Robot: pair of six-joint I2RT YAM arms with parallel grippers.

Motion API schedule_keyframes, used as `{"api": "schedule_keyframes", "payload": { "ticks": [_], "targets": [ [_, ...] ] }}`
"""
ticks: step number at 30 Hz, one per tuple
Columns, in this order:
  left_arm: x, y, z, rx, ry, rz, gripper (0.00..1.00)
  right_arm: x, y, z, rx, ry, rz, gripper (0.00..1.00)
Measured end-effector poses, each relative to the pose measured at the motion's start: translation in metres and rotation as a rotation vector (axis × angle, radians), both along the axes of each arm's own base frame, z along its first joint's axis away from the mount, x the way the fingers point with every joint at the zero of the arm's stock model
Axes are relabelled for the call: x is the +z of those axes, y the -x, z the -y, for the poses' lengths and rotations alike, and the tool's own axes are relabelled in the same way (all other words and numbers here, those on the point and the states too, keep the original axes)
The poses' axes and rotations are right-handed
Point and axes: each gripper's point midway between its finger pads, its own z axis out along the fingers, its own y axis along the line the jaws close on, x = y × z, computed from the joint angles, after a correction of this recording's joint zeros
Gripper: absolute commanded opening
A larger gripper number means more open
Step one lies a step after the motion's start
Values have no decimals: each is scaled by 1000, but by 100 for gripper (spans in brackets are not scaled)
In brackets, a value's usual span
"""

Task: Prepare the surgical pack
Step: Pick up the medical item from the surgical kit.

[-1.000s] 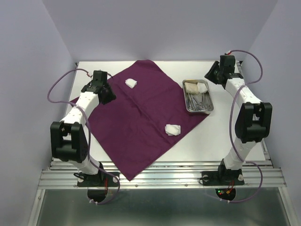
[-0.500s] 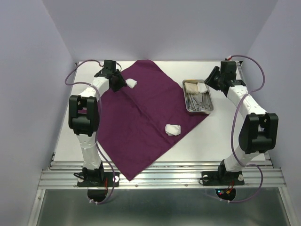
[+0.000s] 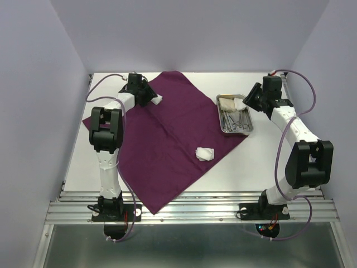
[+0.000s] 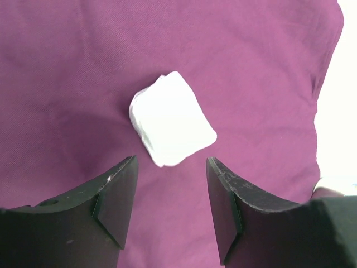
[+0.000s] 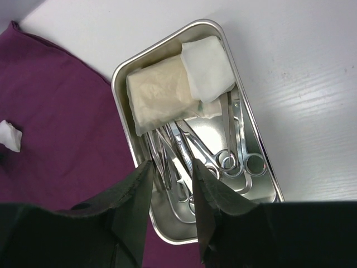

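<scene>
The deep-purple cloth [image 3: 167,128] lies spread as a diamond on the table. A white gauze wad [image 3: 157,99] rests near its far left edge, and my left gripper [image 3: 146,96] sits just left of it. In the left wrist view the jaws [image 4: 171,163] stand open with the wad [image 4: 172,119] just beyond the tips, untouched. A second wad [image 3: 204,153] lies on the cloth's right part. The steel tray [image 3: 219,114] holds scissor-like instruments [image 5: 223,156], white gauze [image 5: 207,67] and a beige folded pad [image 5: 159,100]. My right gripper [image 5: 172,163] hovers open above the tray [image 5: 114,84], holding nothing.
The tray stands partly on the cloth's right corner, near the right arm [image 3: 290,120]. Bare white tabletop [image 3: 279,162] shows right of the tray. The cloth's near corner [image 3: 153,209] reaches the table's front rail. Lilac walls close in the sides and back.
The left arm has swung toward the far edge, bringing its gripper up to the far-left gauze wad, and its jaws have opened wider. The right gripper has shifted slightly toward the tray.
</scene>
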Motion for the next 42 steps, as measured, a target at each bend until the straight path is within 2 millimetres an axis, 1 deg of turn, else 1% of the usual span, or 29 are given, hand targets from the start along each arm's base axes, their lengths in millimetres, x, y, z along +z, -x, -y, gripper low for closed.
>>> {"api": "schedule_keyframes", "payload": {
  "ticks": [5,6,7,11,12,18,21,26,27,28,29,30,39,42],
  "targets": [
    [-16,-9,4,8,24,10,61,-3,2,0,0,0,-8,40],
    [-17,-10,4,9,27,13,58,-3,2,0,0,0,-9,40],
    [-22,-13,5,12,36,16,57,-7,6,0,0,1,-20,40],
    [-18,-18,6,18,48,39,54,-7,6,0,0,1,-19,40],
    [-18,-19,7,21,52,44,51,-6,7,0,0,1,-19,40],
    [-27,-21,8,32,63,39,40,-11,11,0,0,1,-31,40],
    [-27,-21,10,32,64,40,37,-11,11,0,0,1,-33,40],
    [-31,-20,10,37,56,37,22,-12,12,0,0,0,-39,40],
    [-32,-19,10,41,54,37,13,-12,12,0,0,0,-40,40],
    [-34,-19,10,44,50,37,8,-13,12,0,0,1,-41,40],
    [-34,-19,10,44,47,39,2,-13,13,0,1,1,-42,40],
    [-34,-19,10,44,46,41,0,-13,13,-1,3,1,-43,40],
    [-34,-18,12,25,31,47,0,-14,15,-3,6,1,-47,40],
    [-32,-15,14,-5,27,45,0,-15,16,-3,6,1,-50,40]
  ]
}}
